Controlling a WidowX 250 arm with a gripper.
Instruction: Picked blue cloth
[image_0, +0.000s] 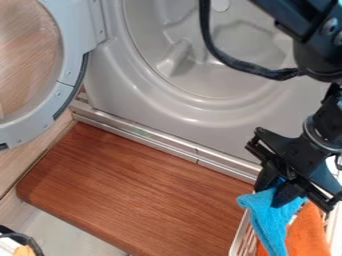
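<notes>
The worktop (140, 192) is a smooth reddish-brown wooden board with fine, darker grain running lengthwise and rounded corners on the left. It lies at a slant, its right end nearer. A pale slatted basket (238, 237) meets it at the near right; whether it rests on the board cannot be told.

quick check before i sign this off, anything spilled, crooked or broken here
Nothing stands out: the bright blue cloth hangs bunched from the black two-finger gripper, the grey door with a round window stands open, and I see no spill or damage.
</notes>
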